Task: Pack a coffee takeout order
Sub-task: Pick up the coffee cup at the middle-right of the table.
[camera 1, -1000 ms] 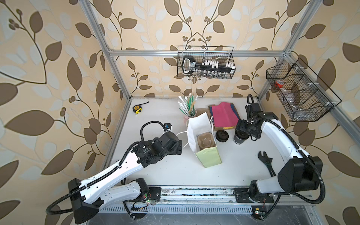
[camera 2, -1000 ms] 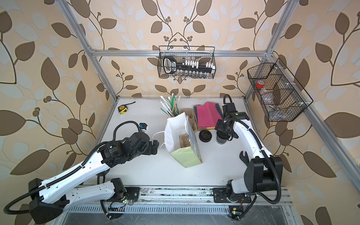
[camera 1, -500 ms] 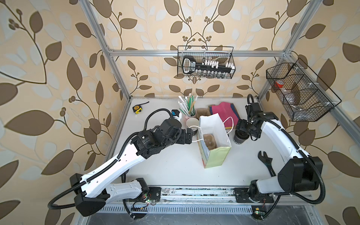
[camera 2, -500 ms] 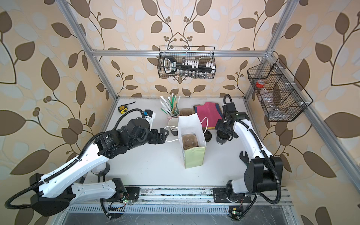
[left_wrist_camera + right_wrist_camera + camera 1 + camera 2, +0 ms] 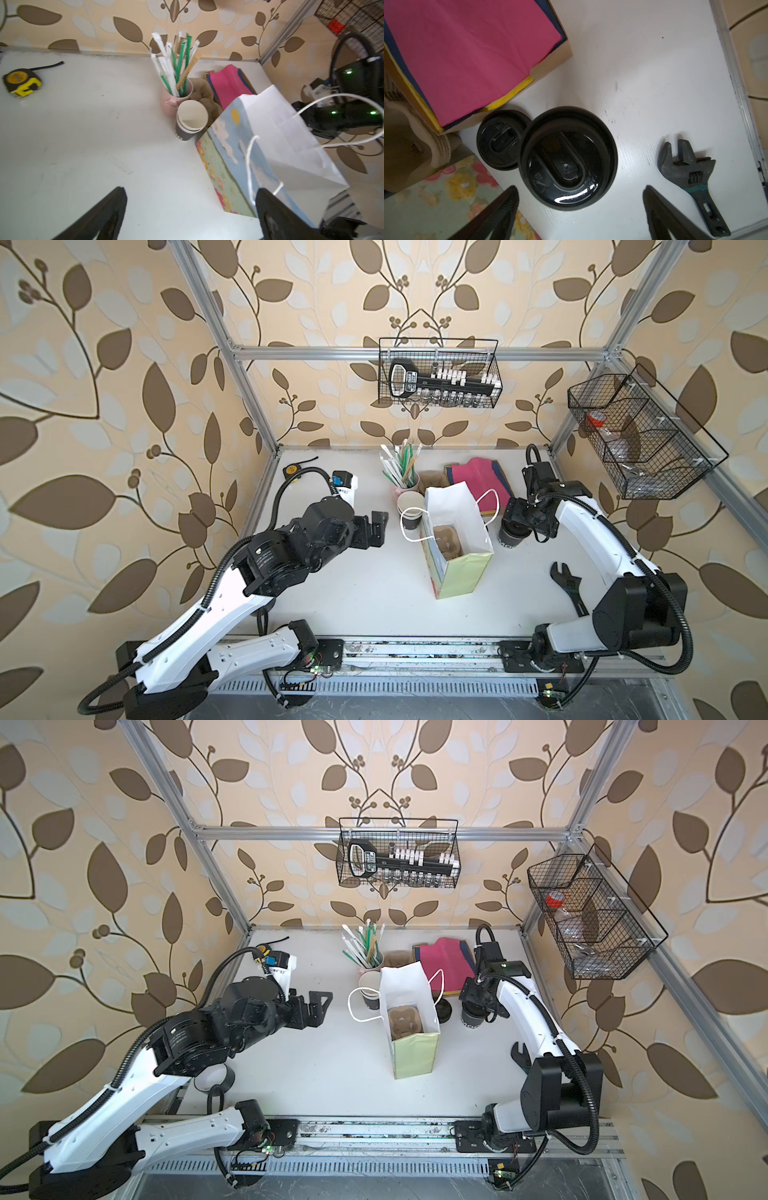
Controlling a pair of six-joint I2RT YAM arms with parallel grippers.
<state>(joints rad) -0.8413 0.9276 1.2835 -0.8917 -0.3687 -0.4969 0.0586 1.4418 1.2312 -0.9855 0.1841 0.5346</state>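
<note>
A flowered paper bag (image 5: 461,572) stands upright mid-table with its mouth open. The brown pulp carrier (image 5: 446,537) sits down inside it, also seen in a top view (image 5: 402,1020). The dark cup with the black domed lid (image 5: 569,158) stands on the table right of the bag (image 5: 512,536). My right gripper (image 5: 580,191) hangs open just above it, fingers either side of the lid, not touching. The pink napkin (image 5: 478,477) lies on a stack in a cardboard box behind the bag. My left gripper (image 5: 377,527) is open and empty, left of the bag's white handle (image 5: 250,164).
A stack of lidless cups (image 5: 409,510) and a pink mug of straws (image 5: 401,472) stand behind the bag on its left. A loose black lid (image 5: 502,139) lies beside the cup. A wrench (image 5: 567,585) lies near the right arm, a tape measure (image 5: 21,83) at back left.
The bag went from leaning over to standing upright and shifted right. My left gripper rose to its handle, then drew back a little to the left. The right arm stayed still.
</note>
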